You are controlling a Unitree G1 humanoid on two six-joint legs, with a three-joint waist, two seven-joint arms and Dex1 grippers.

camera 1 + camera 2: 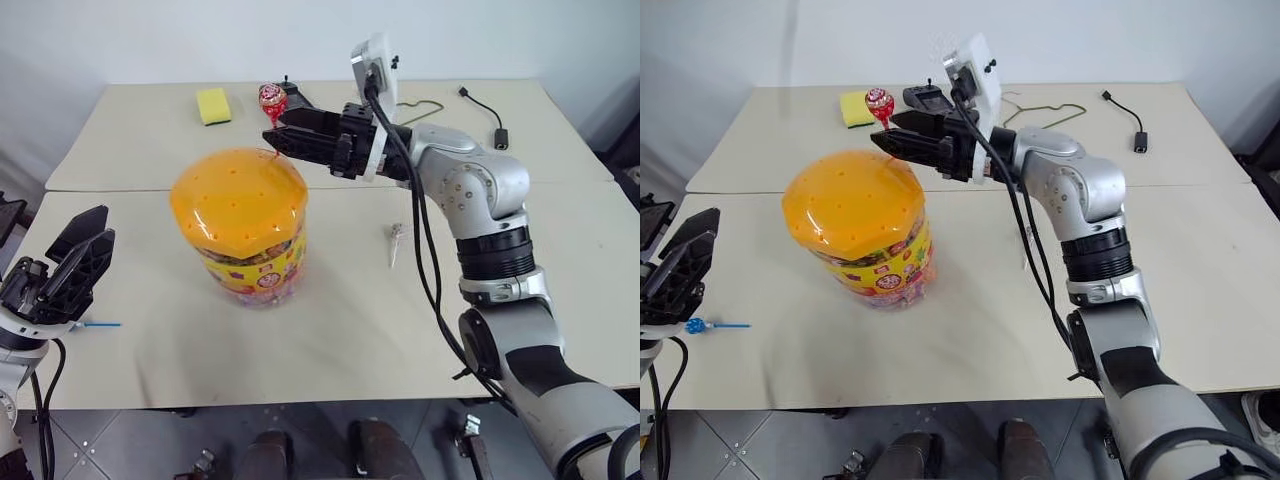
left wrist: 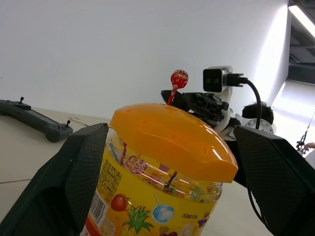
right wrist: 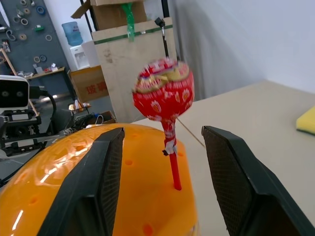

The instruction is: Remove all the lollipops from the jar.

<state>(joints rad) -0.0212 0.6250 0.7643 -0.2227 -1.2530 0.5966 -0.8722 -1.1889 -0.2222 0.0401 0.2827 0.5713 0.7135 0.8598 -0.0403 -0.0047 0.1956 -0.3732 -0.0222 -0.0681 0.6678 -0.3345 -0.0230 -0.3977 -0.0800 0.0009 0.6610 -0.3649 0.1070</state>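
Note:
The jar [image 1: 245, 235] is a clear tub with a domed orange lid [image 3: 98, 182] and stands mid-table. A red-stick lollipop [image 3: 163, 92] stands upright in a hole at the lid's far edge. My right gripper [image 1: 278, 130] reaches in from the right, open, with its fingers [image 3: 98, 167] on either side of the stick and apart from it. My left gripper [image 1: 75, 262] hangs open at the table's left edge, facing the jar with nothing between its fingers. A blue-stick lollipop [image 1: 715, 325] lies by the left gripper. A white-stick lollipop [image 1: 396, 240] lies right of the jar.
A yellow sponge [image 1: 213, 105] lies at the back of the table, a black controller [image 2: 34, 120] near it. A cable with a black adapter [image 1: 499, 136] sits at the back right. A seam [image 1: 560, 183] runs between the two tables.

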